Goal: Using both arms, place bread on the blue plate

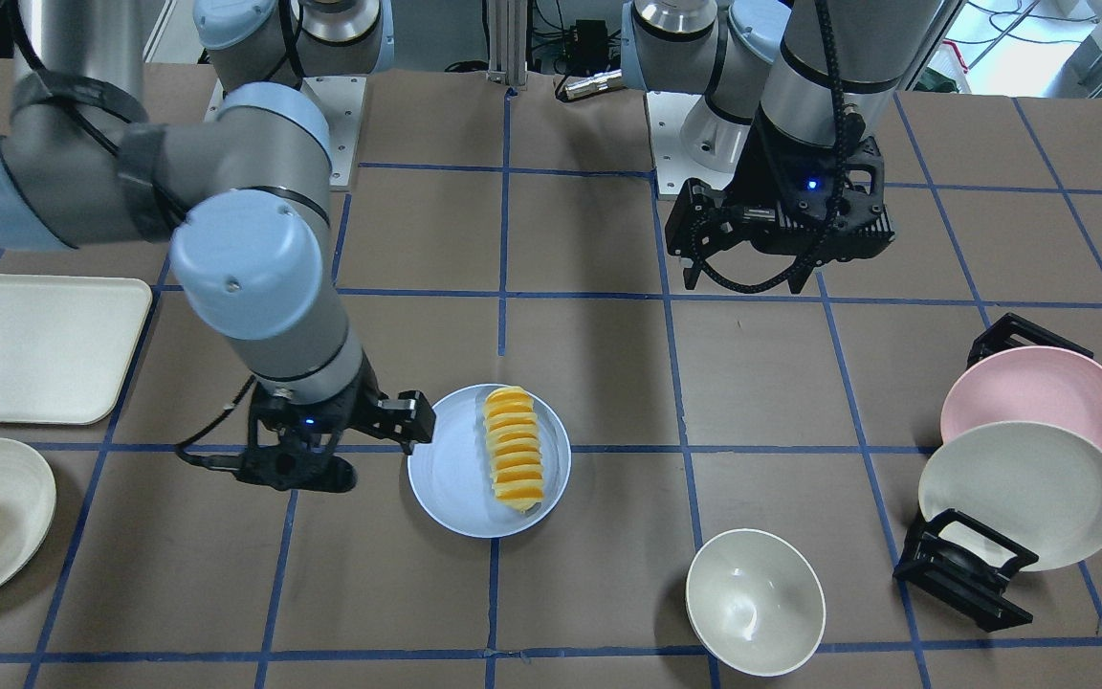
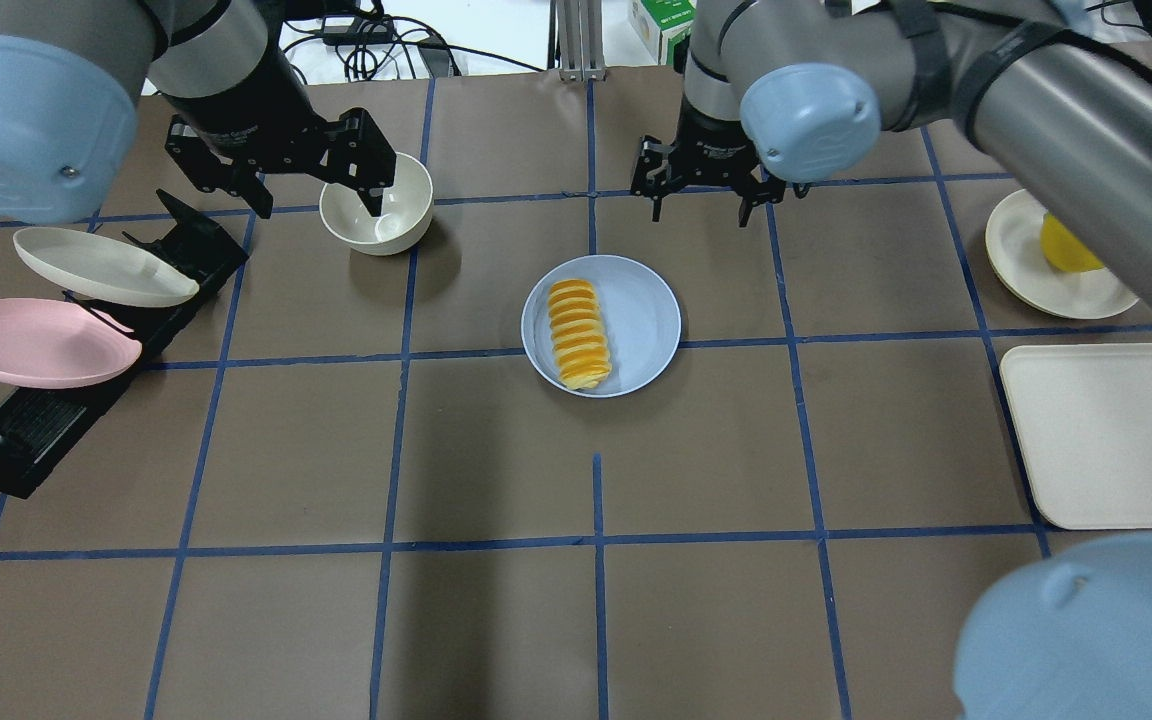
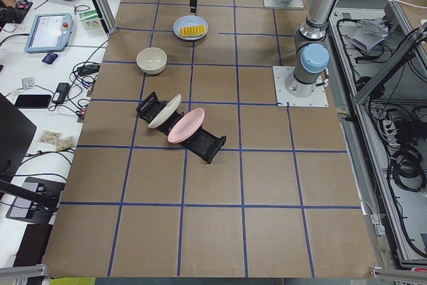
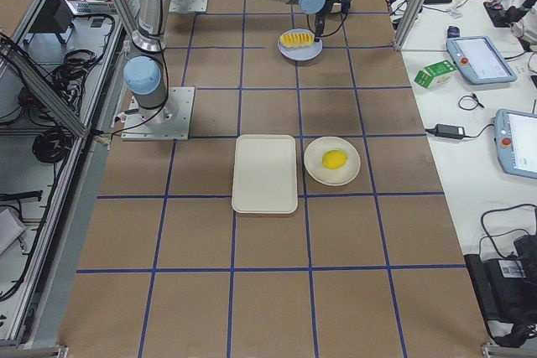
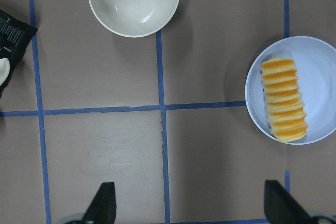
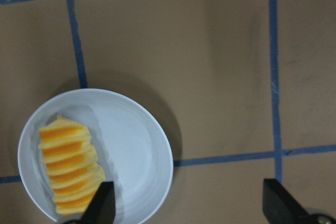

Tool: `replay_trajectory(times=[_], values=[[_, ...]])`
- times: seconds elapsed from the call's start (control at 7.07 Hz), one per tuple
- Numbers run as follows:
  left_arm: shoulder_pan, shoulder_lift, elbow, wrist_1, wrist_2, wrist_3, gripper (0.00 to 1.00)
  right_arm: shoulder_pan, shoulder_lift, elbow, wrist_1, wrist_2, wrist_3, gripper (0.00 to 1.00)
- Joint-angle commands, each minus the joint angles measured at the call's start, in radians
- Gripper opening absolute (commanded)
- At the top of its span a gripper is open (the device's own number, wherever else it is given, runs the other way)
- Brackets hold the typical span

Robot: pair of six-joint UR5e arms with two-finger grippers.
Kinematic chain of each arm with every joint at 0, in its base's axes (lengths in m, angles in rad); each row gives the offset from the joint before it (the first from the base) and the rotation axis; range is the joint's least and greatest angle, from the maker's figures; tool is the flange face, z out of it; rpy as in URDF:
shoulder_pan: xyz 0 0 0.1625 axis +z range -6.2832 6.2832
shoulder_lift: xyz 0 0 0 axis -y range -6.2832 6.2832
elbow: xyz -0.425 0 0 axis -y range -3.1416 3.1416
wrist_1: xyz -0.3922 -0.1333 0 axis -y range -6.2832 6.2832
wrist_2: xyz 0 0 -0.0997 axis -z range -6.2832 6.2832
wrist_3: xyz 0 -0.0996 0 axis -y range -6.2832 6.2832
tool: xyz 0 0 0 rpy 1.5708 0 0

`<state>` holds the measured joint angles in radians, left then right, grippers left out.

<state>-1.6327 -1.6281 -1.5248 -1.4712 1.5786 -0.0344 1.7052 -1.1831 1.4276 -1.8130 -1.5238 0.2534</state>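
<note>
The bread (image 2: pixel 576 333), a ridged orange-yellow loaf, lies on the blue plate (image 2: pixel 644 318) at the table's middle, towards the plate's left side. It also shows in the front view (image 1: pixel 515 447) on the plate (image 1: pixel 451 483). My right gripper (image 2: pixel 701 205) hangs open and empty just beyond the plate; its wrist view shows the bread (image 6: pixel 71 171) and plate (image 6: pixel 131 145) below it. My left gripper (image 2: pixel 301 185) is open and empty, high above the table on the near side of the cream bowl. Its wrist view shows the bread (image 5: pixel 284 106) far to the right.
A cream bowl (image 2: pixel 377 203) stands left of the plate. A black rack (image 2: pixel 46 420) at the far left holds a pink plate (image 2: pixel 31 343) and a cream plate (image 2: pixel 101 267). A cream tray (image 2: pixel 1111 435) and a cream plate with a yellow fruit (image 2: pixel 1066 250) are at the right.
</note>
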Motion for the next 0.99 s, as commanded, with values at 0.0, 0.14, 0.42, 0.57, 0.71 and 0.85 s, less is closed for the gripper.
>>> replay_trajectory(times=[0.0, 0.14, 0.42, 0.57, 0.71, 0.85], values=[[-0.001, -0.003, 0.003, 0.0, 0.0, -0.012, 1.0, -0.105, -0.143, 0.02, 0.13, 0.001, -0.066, 1.0], [-0.004, -0.009, 0.0, 0.0, 0.001, -0.015, 1.0, -0.137, -0.22, 0.04, 0.183, -0.001, -0.094, 1.0], [-0.006, -0.006, -0.001, 0.0, -0.003, -0.015, 1.0, -0.144, -0.352, 0.088, 0.291, -0.001, -0.123, 1.0], [-0.007, -0.003, -0.003, 0.0, 0.001, -0.015, 1.0, -0.144, -0.387, 0.118, 0.294, 0.01, -0.132, 1.0], [-0.006, 0.0, -0.003, 0.0, 0.003, -0.013, 1.0, -0.142, -0.406, 0.129, 0.293, 0.004, -0.164, 1.0], [-0.007, 0.004, -0.003, 0.0, 0.004, -0.013, 1.0, -0.138, -0.409, 0.134, 0.293, -0.001, -0.164, 1.0]])
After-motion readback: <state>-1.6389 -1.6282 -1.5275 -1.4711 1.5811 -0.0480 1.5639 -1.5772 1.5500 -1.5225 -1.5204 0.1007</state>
